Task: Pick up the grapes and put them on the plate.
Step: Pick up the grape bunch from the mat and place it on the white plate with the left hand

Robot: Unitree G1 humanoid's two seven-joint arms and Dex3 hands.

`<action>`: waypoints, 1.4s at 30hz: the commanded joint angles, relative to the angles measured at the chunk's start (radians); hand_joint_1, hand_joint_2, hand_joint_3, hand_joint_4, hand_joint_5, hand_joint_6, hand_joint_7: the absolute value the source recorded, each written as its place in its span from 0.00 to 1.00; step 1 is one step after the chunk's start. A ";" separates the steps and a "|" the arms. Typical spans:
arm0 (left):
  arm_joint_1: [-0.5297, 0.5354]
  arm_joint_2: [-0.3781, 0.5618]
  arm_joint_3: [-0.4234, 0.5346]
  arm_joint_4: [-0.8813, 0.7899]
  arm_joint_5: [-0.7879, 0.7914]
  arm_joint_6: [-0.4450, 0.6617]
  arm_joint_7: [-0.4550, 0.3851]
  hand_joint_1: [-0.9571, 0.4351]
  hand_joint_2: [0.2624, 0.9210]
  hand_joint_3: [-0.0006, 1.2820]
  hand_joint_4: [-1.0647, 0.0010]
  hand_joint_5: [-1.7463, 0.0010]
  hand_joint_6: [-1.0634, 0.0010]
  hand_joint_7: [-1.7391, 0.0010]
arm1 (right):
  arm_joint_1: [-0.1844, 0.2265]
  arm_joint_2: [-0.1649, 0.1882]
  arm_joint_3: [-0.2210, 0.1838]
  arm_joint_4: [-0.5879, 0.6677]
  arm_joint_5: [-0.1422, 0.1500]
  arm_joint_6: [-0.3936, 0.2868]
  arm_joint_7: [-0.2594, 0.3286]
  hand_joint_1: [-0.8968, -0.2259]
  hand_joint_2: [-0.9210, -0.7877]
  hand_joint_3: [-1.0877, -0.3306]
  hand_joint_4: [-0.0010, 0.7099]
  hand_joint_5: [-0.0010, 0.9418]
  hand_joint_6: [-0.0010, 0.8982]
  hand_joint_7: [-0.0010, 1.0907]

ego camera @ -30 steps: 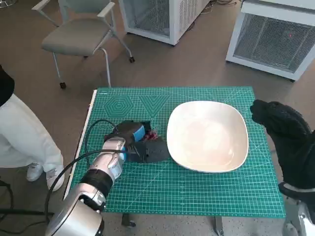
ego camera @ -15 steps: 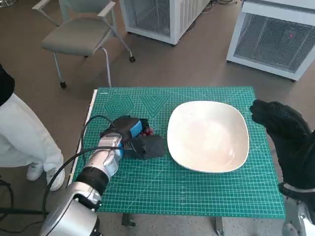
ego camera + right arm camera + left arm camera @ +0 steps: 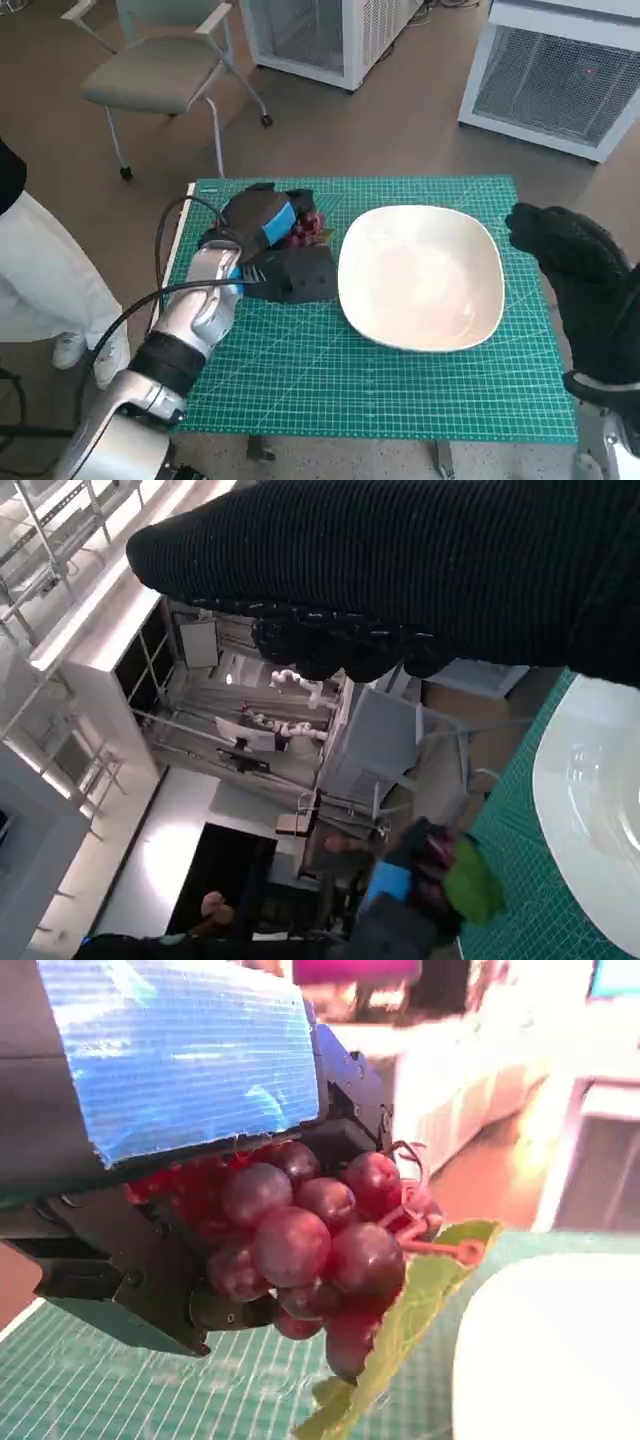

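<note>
My left hand holds a bunch of dark red grapes with a green leaf, lifted above the green mat just left of the white plate. In the left wrist view the grapes hang under the blue-taped hand, the leaf drooping toward the plate rim. My right hand in its black glove hovers at the table's right edge, beside the plate, holding nothing; its fingers look curled in the right wrist view. That view also shows the plate.
A green cutting mat covers the small table. A grey chair stands behind it on the left, white cabinets behind on the right. A person's white-clad leg is near the table's left side.
My left hand has risen off the mat with the grapes in it and moved toward the table's far side. The right hand has stayed put.
</note>
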State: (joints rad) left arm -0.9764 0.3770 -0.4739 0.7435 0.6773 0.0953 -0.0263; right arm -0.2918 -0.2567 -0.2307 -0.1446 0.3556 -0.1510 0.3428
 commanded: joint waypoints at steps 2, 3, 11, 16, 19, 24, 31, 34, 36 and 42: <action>0.042 0.039 0.023 -0.150 0.024 0.044 -0.037 0.69 0.92 0.16 0.47 0.16 0.36 0.45 | 0.019 0.009 0.005 0.006 0.003 0.014 -0.006 0.55 0.00 0.67 0.64 0.05 0.15 0.77; 0.047 0.043 0.027 -0.174 0.026 0.051 -0.044 0.69 0.92 0.16 0.46 0.17 0.35 0.45 | 0.020 0.009 0.005 0.006 0.003 0.014 -0.006 0.55 0.00 0.67 0.64 0.05 0.15 0.77; 0.083 0.055 0.056 -0.304 0.030 0.079 -0.083 0.69 0.90 0.14 0.38 0.23 0.33 0.46 | 0.022 0.010 0.004 0.004 0.002 0.009 -0.005 0.55 0.00 0.68 0.64 0.05 0.15 0.77; 0.092 0.045 0.063 -0.332 0.031 0.084 -0.095 0.69 0.80 0.23 0.39 0.22 0.33 0.43 | 0.024 0.011 0.004 0.003 0.001 0.008 -0.005 0.55 0.00 0.67 0.64 0.05 0.15 0.77; 0.087 0.031 0.060 -0.328 0.030 0.084 -0.098 0.69 0.67 0.36 0.41 0.19 0.34 0.40 | 0.025 0.010 0.003 0.002 0.000 0.008 -0.005 0.55 0.00 0.67 0.64 0.05 0.15 0.77; 0.065 -0.006 0.047 -0.307 0.031 0.088 -0.105 0.69 0.60 0.44 0.46 0.14 0.33 0.41 | 0.025 0.008 0.000 0.001 0.002 0.008 -0.004 0.55 0.00 0.68 0.64 0.05 0.15 0.77; 0.018 -0.086 0.015 -0.271 0.045 0.103 -0.114 0.69 0.72 0.35 0.47 0.13 0.35 0.44 | 0.028 0.010 -0.003 -0.008 0.004 0.012 -0.009 0.55 0.00 0.67 0.64 0.05 0.15 0.77; -0.006 -0.119 0.002 -0.253 0.048 0.098 -0.112 0.69 0.77 0.30 0.45 0.15 0.35 0.45 | 0.030 0.012 -0.002 -0.009 0.006 0.012 -0.008 0.55 0.00 0.67 0.64 0.05 0.15 0.77; -0.028 -0.144 -0.009 -0.233 0.051 0.090 -0.108 0.69 0.74 0.33 0.46 0.15 0.36 0.43 | 0.032 0.013 -0.003 -0.009 0.007 0.011 -0.007 0.55 0.00 0.68 0.64 0.05 0.15 0.77; -0.099 -0.213 -0.040 -0.148 0.057 0.059 -0.091 0.69 0.50 0.61 0.55 0.11 0.47 0.21 | 0.040 0.013 -0.007 -0.014 0.013 0.014 -0.006 0.55 0.00 0.68 0.64 0.05 0.15 0.77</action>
State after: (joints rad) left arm -1.0092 0.1959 -0.4997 0.5588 0.7193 0.1781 -0.1340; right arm -0.2823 -0.2492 -0.2342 -0.1588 0.3574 -0.1516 0.3420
